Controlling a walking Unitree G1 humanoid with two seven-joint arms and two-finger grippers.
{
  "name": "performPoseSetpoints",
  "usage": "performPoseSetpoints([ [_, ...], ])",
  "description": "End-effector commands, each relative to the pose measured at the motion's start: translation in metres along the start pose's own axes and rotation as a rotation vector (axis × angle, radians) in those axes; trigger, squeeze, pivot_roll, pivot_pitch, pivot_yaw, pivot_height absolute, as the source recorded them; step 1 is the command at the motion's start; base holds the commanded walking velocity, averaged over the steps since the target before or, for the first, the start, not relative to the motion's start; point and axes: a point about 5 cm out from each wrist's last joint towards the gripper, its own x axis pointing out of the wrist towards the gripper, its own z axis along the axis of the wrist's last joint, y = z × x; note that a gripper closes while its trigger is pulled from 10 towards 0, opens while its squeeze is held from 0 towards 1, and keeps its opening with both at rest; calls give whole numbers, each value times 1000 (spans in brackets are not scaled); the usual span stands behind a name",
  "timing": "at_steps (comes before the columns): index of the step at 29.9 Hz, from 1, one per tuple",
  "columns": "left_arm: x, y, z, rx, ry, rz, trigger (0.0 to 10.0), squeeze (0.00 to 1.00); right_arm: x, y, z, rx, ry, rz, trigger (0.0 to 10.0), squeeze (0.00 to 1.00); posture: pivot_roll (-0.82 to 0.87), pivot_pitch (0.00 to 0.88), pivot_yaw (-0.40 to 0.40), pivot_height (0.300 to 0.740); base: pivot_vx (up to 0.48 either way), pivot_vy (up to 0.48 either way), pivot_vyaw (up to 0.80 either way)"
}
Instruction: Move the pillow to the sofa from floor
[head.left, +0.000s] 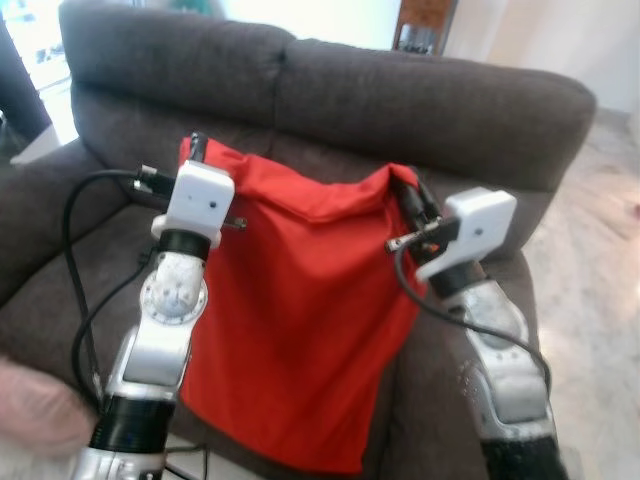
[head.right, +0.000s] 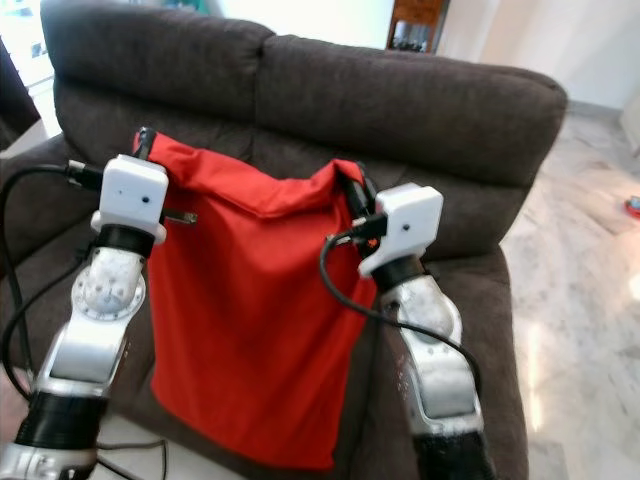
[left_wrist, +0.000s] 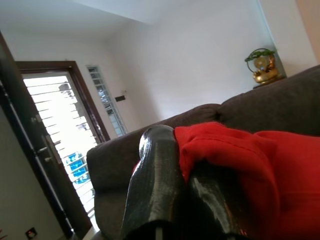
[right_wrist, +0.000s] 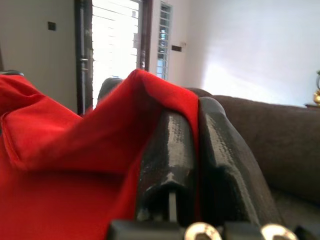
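Left eye view, pillow (head.left: 300, 320) before sofa (head.left: 420, 100), perhaps touching

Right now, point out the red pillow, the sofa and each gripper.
red pillow (head.left: 300, 330): left eye view, middle of its front face.
sofa (head.left: 420, 100): left eye view, on the backrest.
left gripper (left_wrist: 187, 170): left wrist view, where fingertips pinch a top corner.
right gripper (right_wrist: 197, 125): right wrist view, fingertips clamping the other corner.

No readable text, labels, brands or numbers anywhere. Red pillow (head.left: 300, 320) is plain fabric, sofa (head.left: 400, 100) upholstery is unmarked, white wrist housings carry no print I can make out.
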Motion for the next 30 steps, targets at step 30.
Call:
performPoseSetpoints([
  [30, -27, -51, -14, -44, 128, -408, 10000, 118, -25, -32, -27, -88, 227, 30, 10000, 0, 88, 0, -41, 740, 29, 0, 0],
])
